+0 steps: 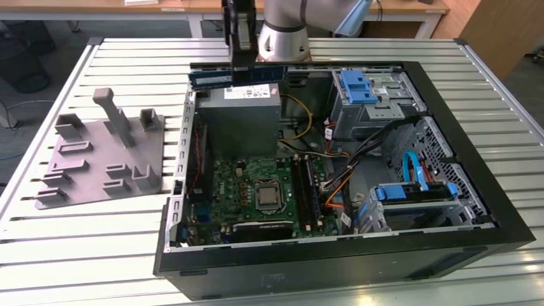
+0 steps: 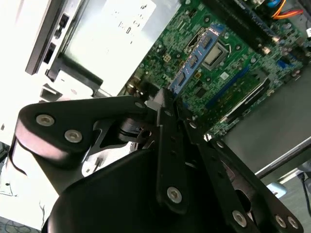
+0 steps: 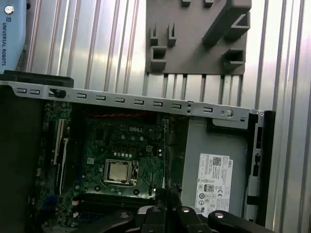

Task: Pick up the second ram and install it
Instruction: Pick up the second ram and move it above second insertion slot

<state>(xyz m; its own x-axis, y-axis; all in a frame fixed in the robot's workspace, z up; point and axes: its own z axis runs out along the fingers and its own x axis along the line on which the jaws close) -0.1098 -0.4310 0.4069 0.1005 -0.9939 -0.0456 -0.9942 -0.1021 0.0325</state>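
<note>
In the exterior view the second ram hangs level above the back wall of the open computer case, over the power supply. My gripper is shut on the middle of the stick, which juts out on both sides of the fingers. In the second wrist view the ram runs out from the gripper above the green motherboard. The long black memory slots lie beside the CPU socket, well below and forward of the stick.
A gray holder plate with upright blocks lies on the slatted table at the exterior view's left, also in the first wrist view. Blue drive cages and cable bundles fill the case's right side.
</note>
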